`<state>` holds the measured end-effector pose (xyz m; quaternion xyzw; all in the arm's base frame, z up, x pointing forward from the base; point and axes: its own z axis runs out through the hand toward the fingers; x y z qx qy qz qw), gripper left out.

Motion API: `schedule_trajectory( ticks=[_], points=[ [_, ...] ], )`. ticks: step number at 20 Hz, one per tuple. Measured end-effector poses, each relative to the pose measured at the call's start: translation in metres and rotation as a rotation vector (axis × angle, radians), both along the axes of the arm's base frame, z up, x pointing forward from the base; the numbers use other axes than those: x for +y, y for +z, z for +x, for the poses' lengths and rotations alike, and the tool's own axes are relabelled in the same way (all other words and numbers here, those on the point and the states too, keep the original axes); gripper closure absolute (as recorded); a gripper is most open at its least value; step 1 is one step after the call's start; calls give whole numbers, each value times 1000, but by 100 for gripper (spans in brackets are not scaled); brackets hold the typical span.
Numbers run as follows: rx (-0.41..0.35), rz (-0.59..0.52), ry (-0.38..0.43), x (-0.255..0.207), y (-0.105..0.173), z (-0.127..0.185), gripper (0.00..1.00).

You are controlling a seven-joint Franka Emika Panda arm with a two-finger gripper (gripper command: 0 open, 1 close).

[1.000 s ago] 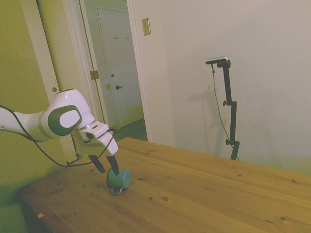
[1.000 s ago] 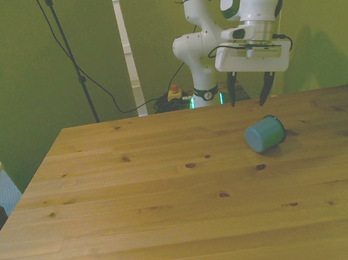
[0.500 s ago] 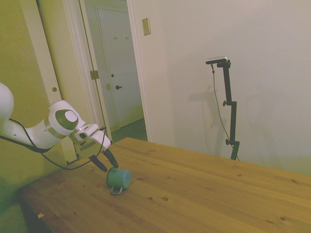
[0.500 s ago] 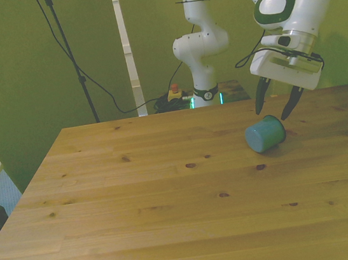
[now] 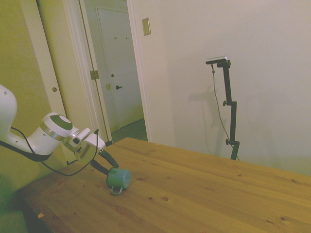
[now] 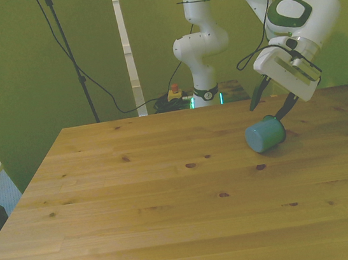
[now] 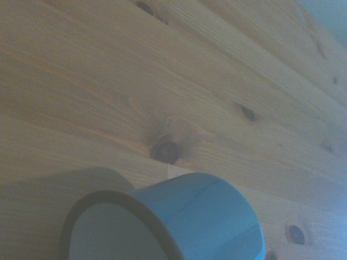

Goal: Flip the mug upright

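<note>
Your gripper (image 6: pixel 272 105), fingers apart, sits at the mug's (image 6: pixel 265 134) one o'clock; the mug lies sideways on the worktop (image 6: pixel 170 201).

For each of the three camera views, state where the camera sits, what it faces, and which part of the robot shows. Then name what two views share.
Side view: off one side of the table, facing across it; arm and open tool at the picture's left.
Front view: across the table, facing the robot; base, arm and tool show.
Wrist view: on the wrist, close above the table; no robot parts.
Shared: all three show the mug on its side.
</note>
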<state>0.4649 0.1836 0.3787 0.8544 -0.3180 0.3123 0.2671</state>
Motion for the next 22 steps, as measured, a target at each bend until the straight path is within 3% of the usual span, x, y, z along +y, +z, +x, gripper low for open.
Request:
schedule_trajectory(
  ticks=[9, 15, 16, 22],
  points=[
    [-72, -153, -41, -2, -25, 18, 0],
    [-79, -177, -45, 0, -30, 20, 0],
    [-79, -180, -44, 1, -30, 19, 100],
    [-83, -193, -33, 3, -32, 19, 100]
  ],
)
